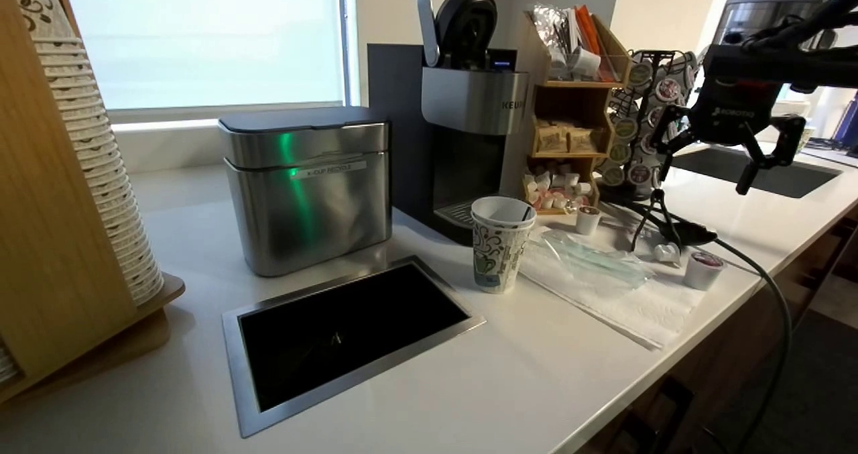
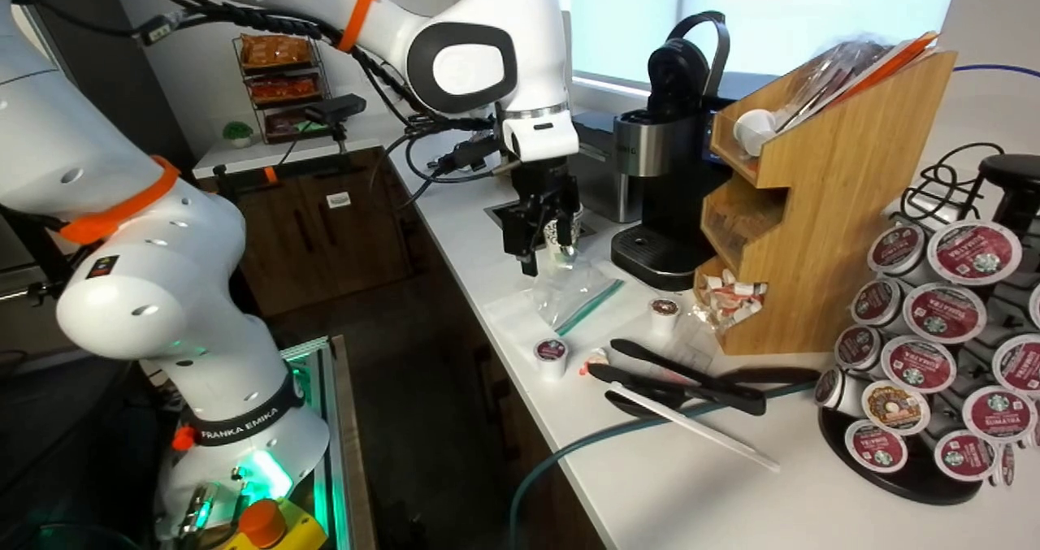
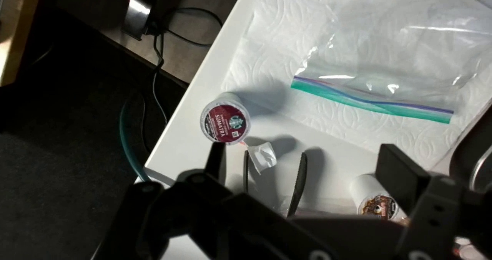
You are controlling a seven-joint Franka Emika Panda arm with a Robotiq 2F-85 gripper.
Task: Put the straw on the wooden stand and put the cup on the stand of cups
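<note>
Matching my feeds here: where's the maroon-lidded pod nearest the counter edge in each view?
In an exterior view: pod toward the right, a little below mid-height.
In an exterior view: pod just right of center, below mid-height.
Wrist view: pod near the center, slightly left.
Shared landmark: the zip bag, lying near the pod in all three.

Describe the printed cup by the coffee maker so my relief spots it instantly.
In an exterior view, find the silver coffee maker. In front, between the steel-framed opening and the clear bag, stands the printed cup. Unlike the tall cup stack with its many rims, it shows only two.
</note>
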